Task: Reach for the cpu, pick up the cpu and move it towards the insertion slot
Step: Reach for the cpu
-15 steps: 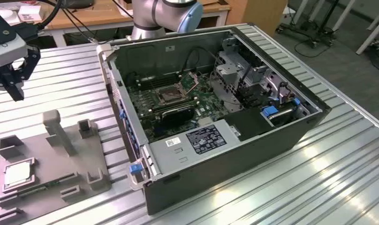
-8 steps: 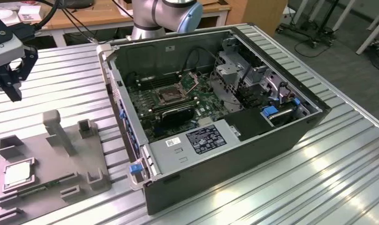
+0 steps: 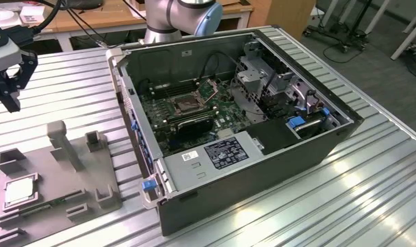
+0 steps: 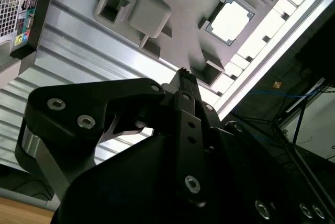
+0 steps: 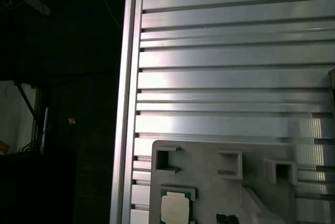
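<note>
Early days on this one. The black robot tool (image 3: 4, 100) hangs in the air above the ribbed aluminium tabletop (image 3: 70, 87), touching nothing. Whether it is open or closed, I cannot tell, but it carries no chip.

The cpu (image 3: 19, 191), a small flat square chip with a silvery-white metal top and a thin green rim, is not yet picked up. It lies in a square recess of the grey plastic fixture (image 3: 64, 175), below the tool and well apart from it. The second wrist view looks past the tool's tip and finds the chip (image 4: 230, 21) bright in its pocket. The first wrist view catches it (image 5: 174, 211) by the fixture's left edge.

By my reading the reach is barely under way. The grasp, the lift and the carry are all left to do.

The goal is the insertion slot (image 3: 187, 105), a square dark socket framed by a silvery metal bracket on the green motherboard. It sits inside the open black computer case (image 3: 263, 164), off to the right of the tool and the chip in the exterior view and well apart from both.

As for the lie of the chip, it is flat, metal face up, and level with the fixture. Being square, it has no real long axis. Its edges run parallel to the walls of its recess and to the fixture's sides.
</note>
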Motion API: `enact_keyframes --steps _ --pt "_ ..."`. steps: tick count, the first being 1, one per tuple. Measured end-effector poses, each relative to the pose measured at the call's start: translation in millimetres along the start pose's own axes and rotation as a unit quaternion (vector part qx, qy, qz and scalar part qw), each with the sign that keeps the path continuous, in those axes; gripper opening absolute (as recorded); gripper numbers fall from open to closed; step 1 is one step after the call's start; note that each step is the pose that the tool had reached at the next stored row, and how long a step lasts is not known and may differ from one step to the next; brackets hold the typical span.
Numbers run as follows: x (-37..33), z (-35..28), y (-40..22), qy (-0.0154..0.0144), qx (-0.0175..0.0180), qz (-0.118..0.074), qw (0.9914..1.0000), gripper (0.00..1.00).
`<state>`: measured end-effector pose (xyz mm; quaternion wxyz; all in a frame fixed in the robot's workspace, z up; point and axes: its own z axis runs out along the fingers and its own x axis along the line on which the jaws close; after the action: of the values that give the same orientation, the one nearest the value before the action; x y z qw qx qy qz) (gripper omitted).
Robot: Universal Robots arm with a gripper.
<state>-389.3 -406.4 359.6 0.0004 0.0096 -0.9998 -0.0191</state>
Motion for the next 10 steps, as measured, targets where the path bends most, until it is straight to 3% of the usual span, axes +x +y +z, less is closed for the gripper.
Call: enact_keyframes --steps 10 --pt "2.8 0.2 0.1 0.0 0.0 0.0 1.0 0.11"
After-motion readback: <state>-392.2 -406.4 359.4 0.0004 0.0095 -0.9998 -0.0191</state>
